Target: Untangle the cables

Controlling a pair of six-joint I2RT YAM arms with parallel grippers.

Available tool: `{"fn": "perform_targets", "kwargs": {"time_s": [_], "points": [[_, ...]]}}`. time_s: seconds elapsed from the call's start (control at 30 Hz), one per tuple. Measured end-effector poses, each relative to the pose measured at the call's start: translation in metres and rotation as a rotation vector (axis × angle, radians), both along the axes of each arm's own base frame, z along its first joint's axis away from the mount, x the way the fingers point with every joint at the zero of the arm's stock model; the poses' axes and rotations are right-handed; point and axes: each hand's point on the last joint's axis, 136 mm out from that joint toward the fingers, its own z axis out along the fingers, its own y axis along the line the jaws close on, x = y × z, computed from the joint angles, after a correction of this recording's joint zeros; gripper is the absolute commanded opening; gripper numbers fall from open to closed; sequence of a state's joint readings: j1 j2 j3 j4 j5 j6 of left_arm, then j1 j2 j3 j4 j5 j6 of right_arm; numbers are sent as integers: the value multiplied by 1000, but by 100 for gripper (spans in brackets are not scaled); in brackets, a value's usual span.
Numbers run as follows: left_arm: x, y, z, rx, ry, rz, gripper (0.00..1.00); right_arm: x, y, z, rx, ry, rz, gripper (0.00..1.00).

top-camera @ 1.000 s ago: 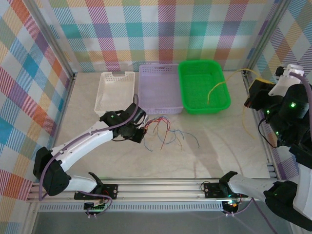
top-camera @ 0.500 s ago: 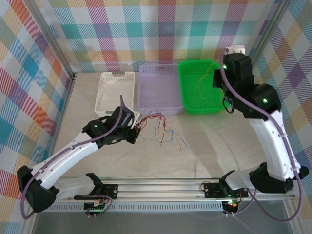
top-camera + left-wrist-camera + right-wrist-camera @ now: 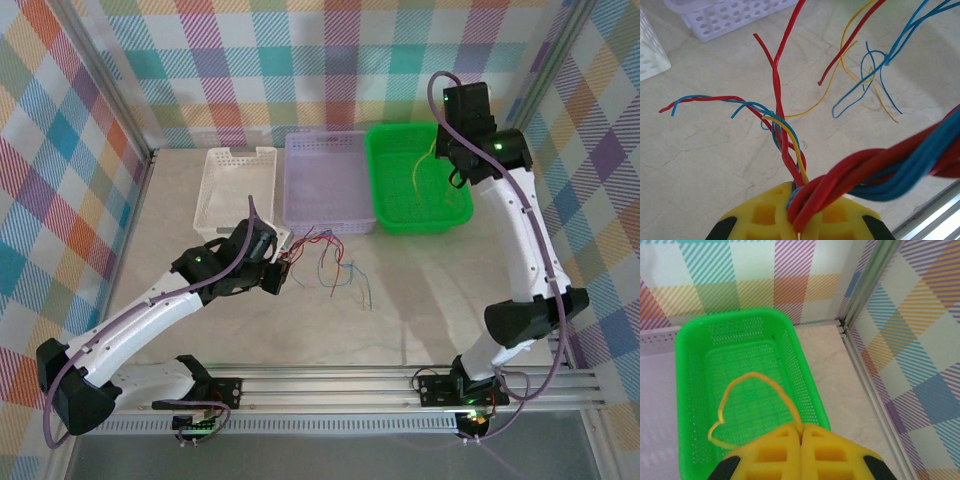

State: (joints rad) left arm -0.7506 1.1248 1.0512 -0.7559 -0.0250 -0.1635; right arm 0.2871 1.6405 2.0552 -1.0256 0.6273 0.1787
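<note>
Left wrist — cables [image 3: 860,167] pinched between the jaws, ends fanning beyond.

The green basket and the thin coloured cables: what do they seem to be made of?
The green basket looks like moulded plastic, slightly glossy: it is one even colour and its walls are pierced with fine holes. The cables look like thin wires in a smooth plastic coating. The yellow cable stands in a free loop, which suggests a stiff core, though no core shows.
</note>
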Motion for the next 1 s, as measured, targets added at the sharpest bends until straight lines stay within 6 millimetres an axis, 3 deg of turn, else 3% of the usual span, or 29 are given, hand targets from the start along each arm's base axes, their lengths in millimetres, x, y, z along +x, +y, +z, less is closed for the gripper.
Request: {"fn": "perform_targets", "kwargs": {"time_s": [0.17, 0.33, 0.43, 0.53, 0.9, 1.0], "points": [[0, 0, 0, 0, 1, -2, 0, 33, 1, -43, -24, 86, -19, 0], [-1, -1, 0, 1, 0, -6, 0, 69, 7, -120, -60, 246, -34, 0], [-1, -1, 0, 0, 2, -9, 0, 79, 10, -166, -58, 345, -42, 0], [-3, -3, -1, -2, 5, -17, 0, 84, 16, -199, -36, 415, -33, 0], [-4, -6, -5, 3, 18, -28, 0, 86, 33, -260, 63, 568, 1, 0], [-4, -6, -5, 4, 19, -28, 0, 85, 34, -264, 110, 583, 1, 8]]}}
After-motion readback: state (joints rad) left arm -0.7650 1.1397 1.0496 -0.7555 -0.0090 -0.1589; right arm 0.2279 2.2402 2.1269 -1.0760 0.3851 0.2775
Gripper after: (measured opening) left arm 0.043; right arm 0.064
